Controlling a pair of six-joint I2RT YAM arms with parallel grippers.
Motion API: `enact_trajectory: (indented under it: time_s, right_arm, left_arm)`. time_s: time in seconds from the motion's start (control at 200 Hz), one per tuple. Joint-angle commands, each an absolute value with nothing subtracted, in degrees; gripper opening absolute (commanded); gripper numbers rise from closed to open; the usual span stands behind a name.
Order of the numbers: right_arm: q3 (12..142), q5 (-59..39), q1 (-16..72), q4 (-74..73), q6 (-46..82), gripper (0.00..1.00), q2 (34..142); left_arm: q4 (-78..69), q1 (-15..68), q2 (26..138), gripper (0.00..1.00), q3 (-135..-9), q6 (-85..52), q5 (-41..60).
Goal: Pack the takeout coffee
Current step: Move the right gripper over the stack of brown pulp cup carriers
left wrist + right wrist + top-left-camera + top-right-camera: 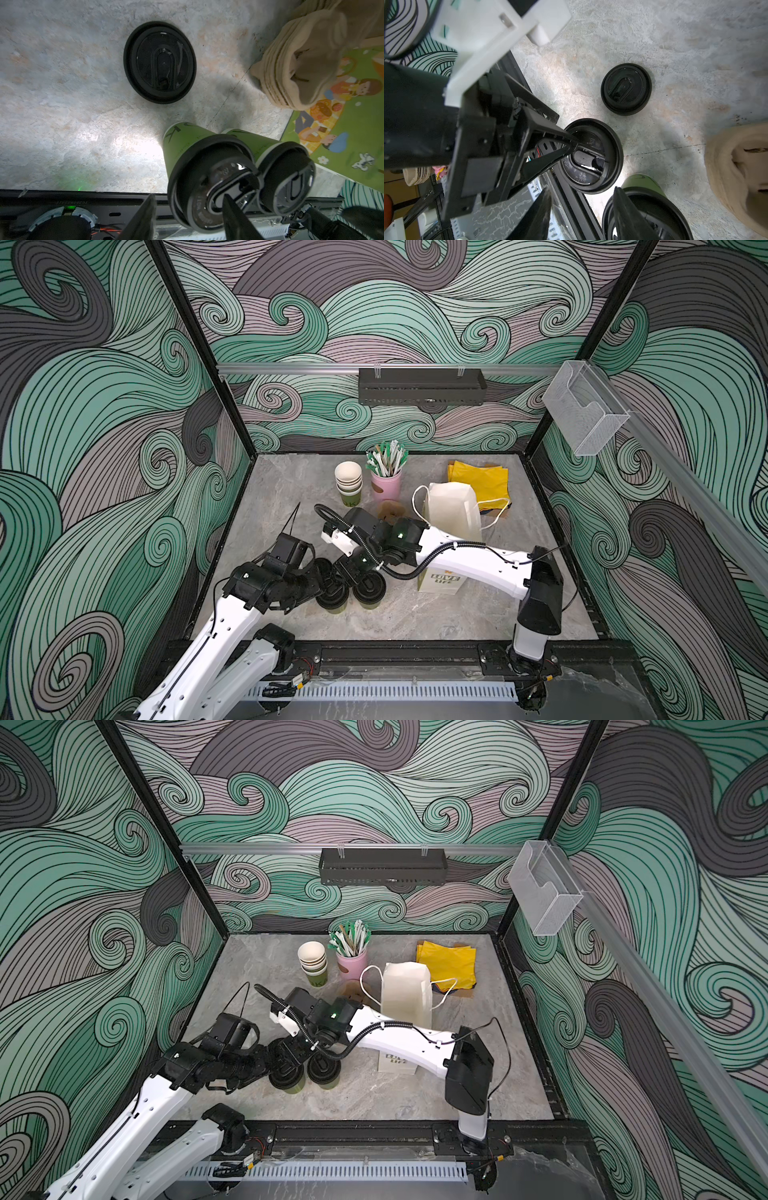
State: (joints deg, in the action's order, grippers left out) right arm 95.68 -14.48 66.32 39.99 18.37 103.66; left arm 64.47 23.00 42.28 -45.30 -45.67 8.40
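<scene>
Grey marbled tabletop [415,626] fills the floor of a booth walled with teal and mauve swirl patterns. Near its front edge, towards the left, an olive-green paper cup with a black round plastic sip lid [332,597] stands upright, and a twin cup [368,591] with the same lid stands just beside it on the right.

The left gripper [189,196] hangs over the first cup with its jaws apart, 1 fingertip above the lid's middle and nothing clamped. The right gripper [581,188] hangs over the same cup, also with its jaws apart and gripping nothing.

A 3rd loose black lid [160,62] lies flat on the table near the cups.

Farther back stand a white paper bag with cord handles [451,506], a pink cup of straws [386,485], a stack of empty paper cups [349,485], brown pulp carriers [390,508] and yellow napkins [478,481].
</scene>
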Motion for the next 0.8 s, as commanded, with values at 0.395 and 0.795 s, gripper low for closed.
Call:
enact_trajectory:
  time_s: [0.395, 0.795]
  right_arm:
    - [99.0, 8.9, 64.5, 45.6, 23.1, 0.50, 97.2]
    - [119.3, 30.8, 62.3, 60.4, 49.8, 0.58, 116.8]
  left_arm:
    - [54.1, 22.7, 38.7, 0.63, -55.3, -36.4, -0.4]
    - [53.9, 22.6, 41.9, 0.63, -56.5, -41.7, -12.2]
